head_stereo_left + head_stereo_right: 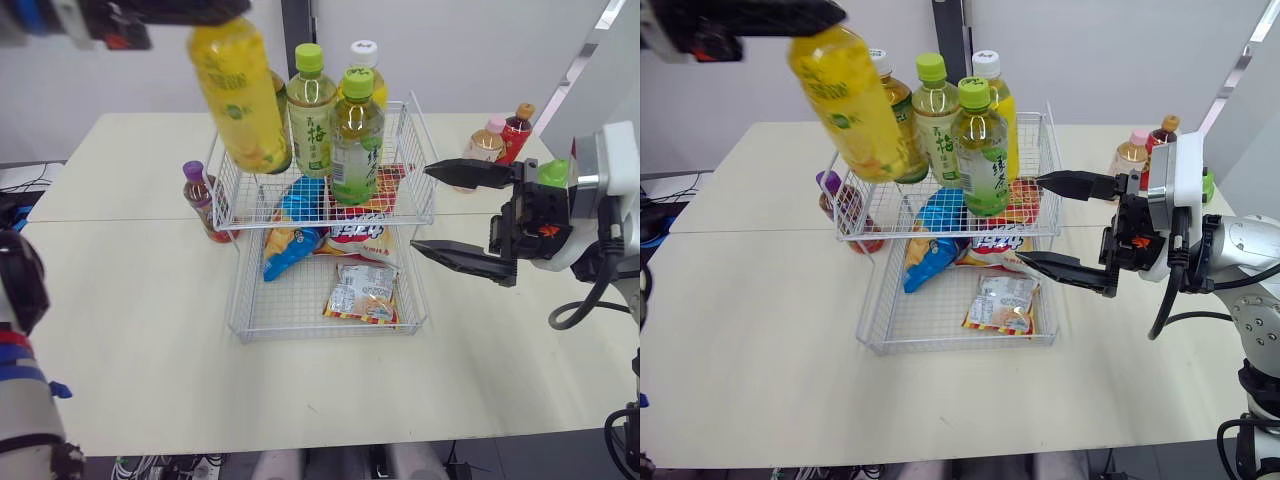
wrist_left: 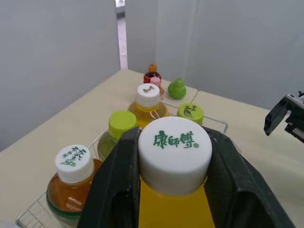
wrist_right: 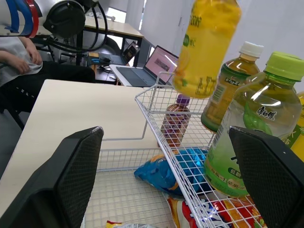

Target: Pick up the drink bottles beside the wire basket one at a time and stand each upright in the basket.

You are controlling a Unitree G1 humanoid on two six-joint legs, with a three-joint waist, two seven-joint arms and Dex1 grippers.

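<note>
Placing step: left gripper [image 2: 175, 159] clenched on the cap of the tilted yellow plastic drink bottle [image 1: 238, 95], above the left end of the white upper wire basket [image 1: 421, 150] holding four upright bottles [image 1: 356, 135], needs straightening, then lowering into a gap; right gripper [image 1: 424, 210] spread, empty; snack packets [image 1: 362, 291] in the lower wire tray [image 1: 241, 300].
</note>
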